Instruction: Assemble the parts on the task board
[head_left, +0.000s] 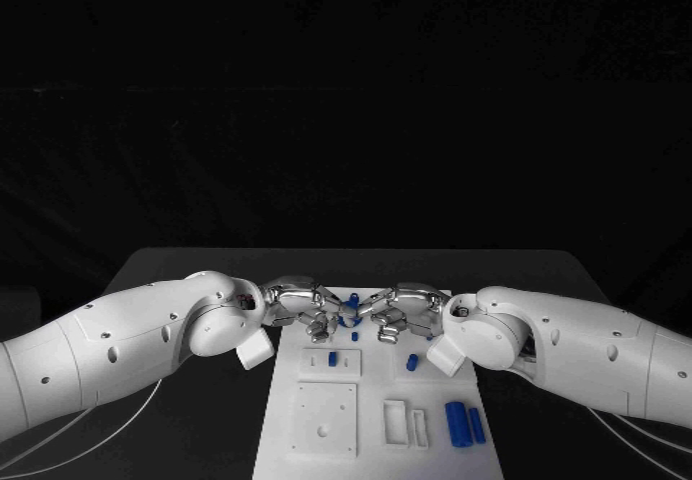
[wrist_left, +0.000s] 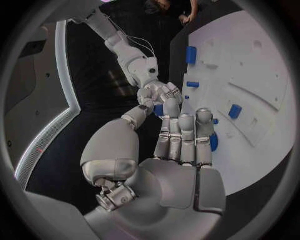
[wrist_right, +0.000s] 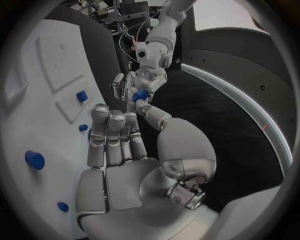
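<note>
Over the far end of the white task board (head_left: 378, 452) my two hands meet fingertip to fingertip. A small blue part (head_left: 353, 299) sits between them, and the left hand (head_left: 300, 303) pinches it and the right hand (head_left: 405, 308) touches it. In the left wrist view the left hand (wrist_left: 182, 150) reaches its thumb to the blue part (wrist_left: 159, 109), with the right hand (wrist_left: 159, 94) curled over it. The right wrist view has the right hand (wrist_right: 117, 150) touching the blue part (wrist_right: 140, 95) with its thumb while the left hand (wrist_right: 134, 82) grips it.
Other blue parts lie on the board: a short one (head_left: 333, 358) near the left hand, one (head_left: 411, 362) near the right hand, and two cylinders (head_left: 463, 422) side by side at the near right. White recessed blocks (head_left: 326, 417) fill the near half.
</note>
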